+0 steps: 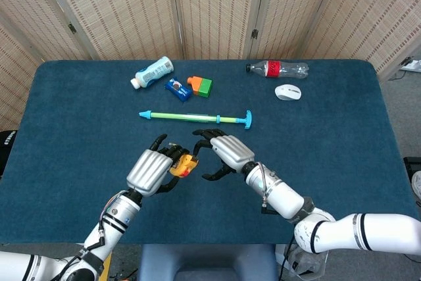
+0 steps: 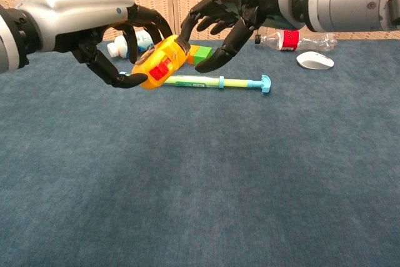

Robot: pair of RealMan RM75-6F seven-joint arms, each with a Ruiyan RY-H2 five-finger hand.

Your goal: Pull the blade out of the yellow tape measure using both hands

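The left hand (image 2: 115, 42) holds the tape measure (image 2: 159, 62) above the table (image 2: 200, 173), near its front middle. The right hand (image 2: 234, 14), fingers spread and holding nothing, touches its right end.

Left robot hand (image 2: 115, 48) grips tape measure (image 2: 159, 64); right robot hand (image 2: 228, 20) fingertip touching.

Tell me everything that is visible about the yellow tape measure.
The yellow tape measure is a rounded, plastic-looking case with a red part on its side. It is tilted and held above the blue table by the left hand. The right hand's fingers reach its upper end. No pulled-out blade is visible.
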